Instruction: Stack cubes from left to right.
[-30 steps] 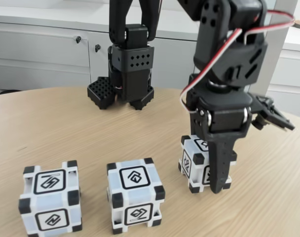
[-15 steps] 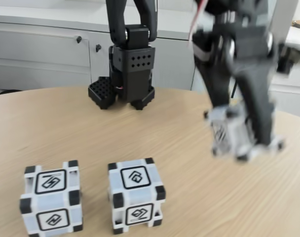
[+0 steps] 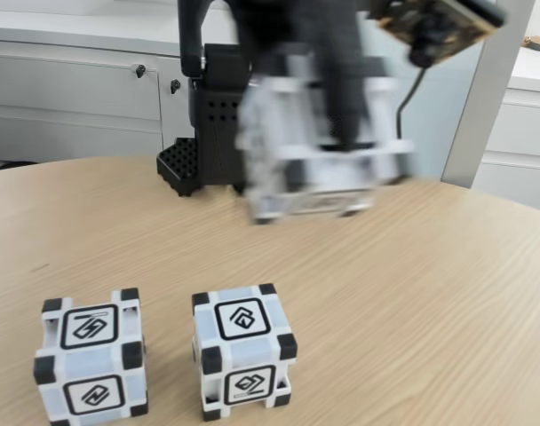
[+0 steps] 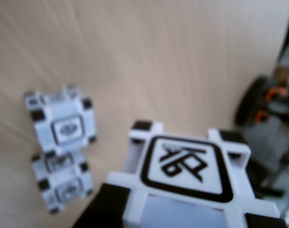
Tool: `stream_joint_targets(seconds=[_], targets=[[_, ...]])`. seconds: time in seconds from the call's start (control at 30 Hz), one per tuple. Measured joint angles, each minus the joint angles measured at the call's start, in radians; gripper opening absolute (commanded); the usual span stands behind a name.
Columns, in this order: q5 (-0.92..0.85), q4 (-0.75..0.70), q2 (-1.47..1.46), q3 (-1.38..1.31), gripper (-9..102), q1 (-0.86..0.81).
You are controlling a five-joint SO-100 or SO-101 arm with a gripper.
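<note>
- While the picture is blurred by motion, the fixed view shows the claw (image 3: 341, 133) clamped on one cube (image 3: 314, 151), which hangs in the air well above the tabletop (image 3: 448, 302).
- The lifted cube is in the upper middle of the fixed view, in front of the black arm base (image 3: 208, 133), and it touches nothing below it.
- In the wrist view the same held cube (image 4: 187, 185) is close to the camera, at the lower right, with a black-framed line symbol on its upper face.
- Two other cubes stand on the tabletop at the lower left of the fixed view: the left cube (image 3: 92, 359) and the middle cube (image 3: 243, 351).
- These two are near each other but apart, both upright, each with black corner blocks.
- In the wrist view the two resting cubes appear small at the left, one (image 4: 63, 126) above the other (image 4: 63, 183) in the picture, just beside each other.
- The tabletop is pale wood with a fine grain.
- Behind it, in the fixed view, there are grey cabinet doors (image 3: 75, 89) with small dark knobs.
- The exact position of the claw's fingers on the cube is too blurred to tell.
</note>
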State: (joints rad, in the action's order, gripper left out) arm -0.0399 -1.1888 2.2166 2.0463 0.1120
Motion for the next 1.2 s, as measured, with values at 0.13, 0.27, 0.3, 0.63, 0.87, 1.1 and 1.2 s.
stream_joint_targets(seconds=[0.13, 0.27, 0.3, 0.63, 0.87, 1.1, 1.2], targets=[[-0.064, -0.008, 0.000, 0.025, 0, -0.110], [-0.130, -0.048, 0.000, 0.086, 0, -0.190], [-0.144, -0.058, 0.000, 0.095, 0, -0.212], [-0.233, -0.094, 0.002, 0.110, 0, -0.393], [-0.219, -0.094, 0.002, 0.114, 0, -0.430], [-0.150, -0.094, -0.097, 0.115, 0, -0.420], [-0.120, -0.094, -0.166, 0.115, 0, -0.420]])
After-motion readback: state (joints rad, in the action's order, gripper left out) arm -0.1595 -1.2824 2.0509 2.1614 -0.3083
